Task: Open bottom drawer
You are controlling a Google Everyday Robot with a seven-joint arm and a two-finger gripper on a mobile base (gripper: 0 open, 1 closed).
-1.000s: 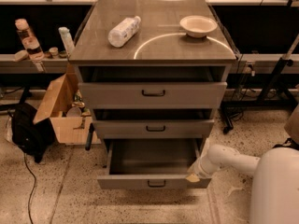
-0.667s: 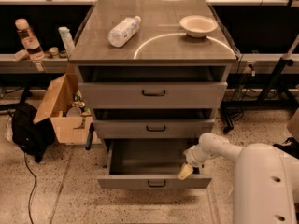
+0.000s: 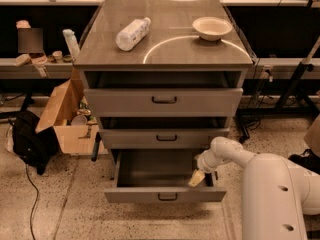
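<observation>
The bottom drawer (image 3: 165, 196) of the grey cabinet stands pulled out, its grey inside showing and its small black bar handle (image 3: 167, 197) at the front centre. My white arm reaches in from the lower right. The gripper (image 3: 196, 178) hangs over the drawer's right inner side, just behind the front panel, its yellowish fingertips pointing down and left. It holds nothing that I can see.
The middle drawer (image 3: 165, 138) and top drawer (image 3: 164, 100) sit slightly out. A white bottle (image 3: 132, 33) and a bowl (image 3: 212, 28) lie on the cabinet top. An open cardboard box (image 3: 65, 116) and a black bag (image 3: 30, 141) are on the floor at left.
The arm has swung in from the drawer's right front corner, so the gripper now sits over the drawer's inside. The drawer stays pulled out about as far.
</observation>
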